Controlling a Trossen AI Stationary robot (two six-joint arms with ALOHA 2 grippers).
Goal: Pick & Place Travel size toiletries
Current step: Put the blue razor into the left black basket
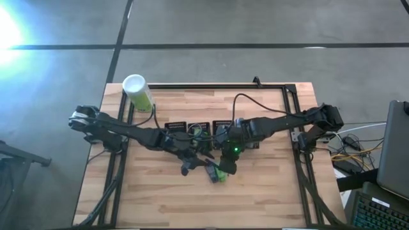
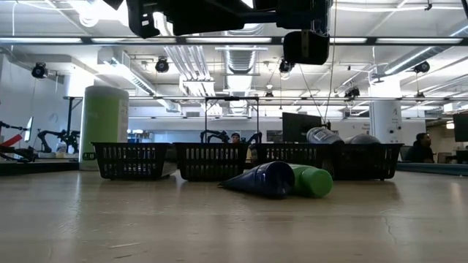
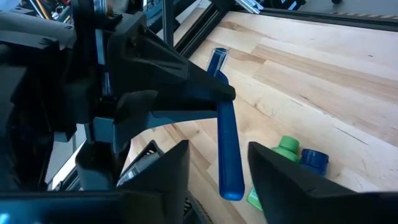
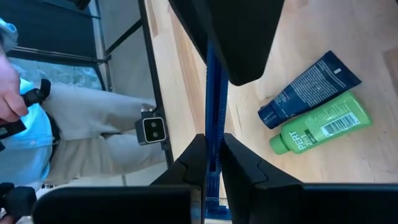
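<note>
- Right claw (image 4: 212, 163) is clamped on a thin blue toothbrush (image 4: 214, 106) near the centre of the overhead frame; the left claw (image 3: 219, 163) straddles the same toothbrush, half-wide.
- Judgement: close the left fully before the right lets go.
- Blue tube (image 4: 308, 89) and green tube (image 4: 320, 123) lie touching on the desk (image 4: 367, 158), right of frame.

Light wooden plank table (image 1: 255, 191): surface contents.
A row of black mesh plastic trays (image 1: 192, 128) and a tall green canister with a white cap (image 1: 138, 92) stand beyond the right gripper (image 1: 225, 167); a dark blue tube (image 4: 309, 88) and a bright green tube (image 4: 321, 122) lie touching, side by side, just beside it.
</note>
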